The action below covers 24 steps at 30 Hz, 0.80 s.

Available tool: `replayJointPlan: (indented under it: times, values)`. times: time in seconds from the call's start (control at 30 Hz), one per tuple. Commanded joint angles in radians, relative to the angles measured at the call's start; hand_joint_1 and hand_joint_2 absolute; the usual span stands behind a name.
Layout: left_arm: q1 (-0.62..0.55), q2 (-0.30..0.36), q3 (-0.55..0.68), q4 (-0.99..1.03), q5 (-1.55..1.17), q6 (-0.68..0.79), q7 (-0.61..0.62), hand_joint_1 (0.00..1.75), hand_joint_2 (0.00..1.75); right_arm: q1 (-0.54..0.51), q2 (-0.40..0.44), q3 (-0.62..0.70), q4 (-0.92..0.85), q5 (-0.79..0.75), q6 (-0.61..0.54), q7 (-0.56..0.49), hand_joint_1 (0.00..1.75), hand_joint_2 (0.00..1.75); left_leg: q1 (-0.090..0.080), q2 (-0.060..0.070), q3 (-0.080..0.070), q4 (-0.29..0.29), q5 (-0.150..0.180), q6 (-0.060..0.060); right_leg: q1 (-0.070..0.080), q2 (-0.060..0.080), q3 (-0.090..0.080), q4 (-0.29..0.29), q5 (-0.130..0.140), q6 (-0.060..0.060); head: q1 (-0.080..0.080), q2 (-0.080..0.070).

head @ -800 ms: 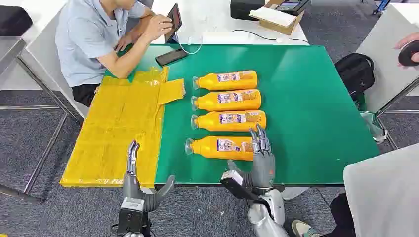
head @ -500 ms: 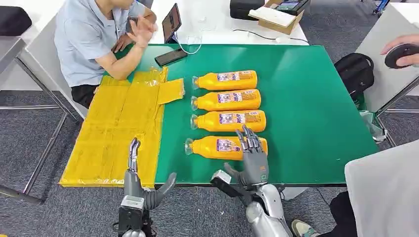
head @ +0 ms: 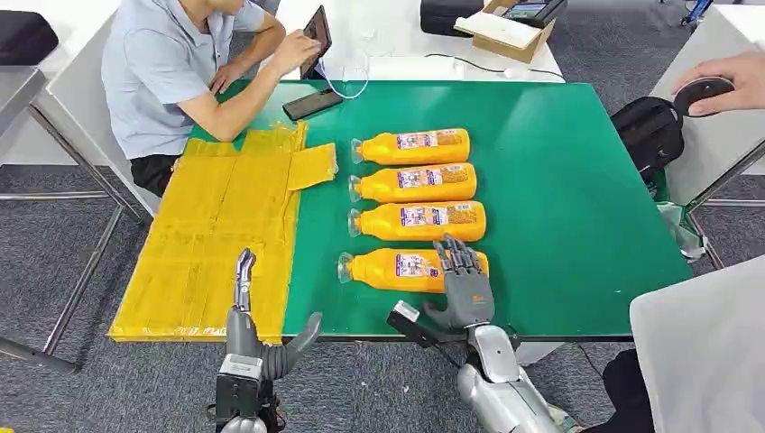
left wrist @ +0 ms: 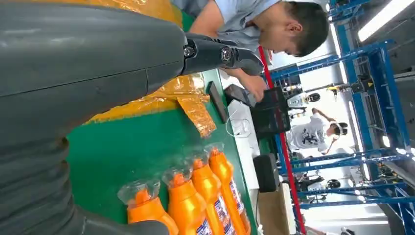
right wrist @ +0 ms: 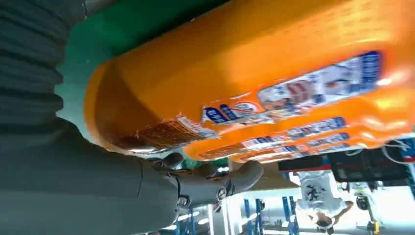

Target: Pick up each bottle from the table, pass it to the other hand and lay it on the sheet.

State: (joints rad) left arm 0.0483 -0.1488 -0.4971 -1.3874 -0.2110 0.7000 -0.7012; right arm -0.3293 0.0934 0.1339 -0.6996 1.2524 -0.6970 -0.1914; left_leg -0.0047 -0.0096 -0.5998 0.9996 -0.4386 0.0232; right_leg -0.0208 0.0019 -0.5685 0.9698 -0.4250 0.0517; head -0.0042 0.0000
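Observation:
Several orange bottles lie side by side on the green table (head: 559,225), caps pointing toward the yellow sheet (head: 216,244). My right hand (head: 462,284) reaches over the base end of the nearest bottle (head: 397,269), fingers spread across its top. In the right wrist view this bottle (right wrist: 254,73) looms close, and the thumb (right wrist: 220,183) stays apart from it on the near side. My left hand (head: 257,334) hovers open at the table's front edge beside the sheet, holding nothing. The left wrist view looks past that hand (left wrist: 73,73) to the bottle caps (left wrist: 195,196).
A person in a blue shirt (head: 171,63) sits at the far left corner with a tablet (head: 317,36); a phone (head: 312,104) lies near it. A black bag (head: 648,131) stands right of the table. Another person's hand (head: 731,77) holds a dark round thing.
My right hand has shifted left and settled lower over the nearest bottle's base end. My left hand has stayed put. The seated person's hand went back to the tablet.

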Motion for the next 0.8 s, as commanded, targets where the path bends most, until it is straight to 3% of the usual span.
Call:
replayJointPlan:
  times: [0.03,0.27,0.33,0.37,0.4,0.53,0.8]
  values:
    - [-0.028,0.002,-0.018,0.05,-0.003,-0.002,0.003,0.0,1.75,-0.131,-0.053,0.11,0.219,0.061,0.003,0.112,0.0,1.75,0.0,0.001,0.002,-0.001,0.0,-0.001,0.0,0.0,0.002,-0.001,0.0,-0.001,0.0,0.0]
    - [-0.034,-0.003,-0.022,0.048,-0.012,-0.004,0.005,0.0,1.75,-0.199,-0.054,0.124,0.294,0.063,0.095,0.163,0.0,1.75,0.001,0.001,0.003,0.0,0.0,-0.001,0.001,0.0,0.004,-0.001,0.0,-0.002,0.0,0.0]
    - [-0.04,0.0,-0.019,0.051,-0.016,-0.02,0.006,0.0,1.75,-0.24,-0.053,0.157,0.345,0.081,0.255,0.177,0.02,1.75,0.001,0.001,0.004,0.0,-0.001,-0.001,0.001,0.0,0.004,0.0,0.0,-0.002,0.0,0.0]
    - [-0.041,0.001,-0.017,0.051,-0.016,-0.023,0.006,0.0,1.75,-0.248,-0.053,0.161,0.343,0.083,0.273,0.184,1.13,1.75,0.001,0.001,0.004,0.0,0.0,-0.001,0.001,0.0,0.004,-0.001,0.0,-0.002,0.0,0.0]
    - [-0.04,0.001,-0.011,0.048,-0.015,-0.032,0.009,0.0,1.75,-0.258,-0.048,0.169,0.35,0.081,0.336,0.192,1.71,1.75,0.0,0.001,0.004,0.0,0.0,-0.001,0.0,0.0,0.003,0.0,0.0,-0.001,0.0,0.0]
    - [-0.039,-0.001,0.004,0.043,-0.023,-0.042,0.008,0.0,1.75,-0.279,-0.035,0.206,0.359,0.093,0.466,0.217,1.75,1.75,0.002,0.001,0.008,-0.001,0.0,-0.002,0.003,-0.001,0.008,-0.002,0.0,-0.004,0.0,0.0]
    - [-0.041,0.001,0.017,0.032,-0.032,-0.055,0.009,0.0,1.75,-0.268,-0.031,0.236,0.371,0.093,0.531,0.213,1.75,1.75,0.002,-0.001,0.015,-0.001,0.001,-0.002,0.002,-0.002,0.009,-0.003,0.0,-0.003,0.0,0.0]
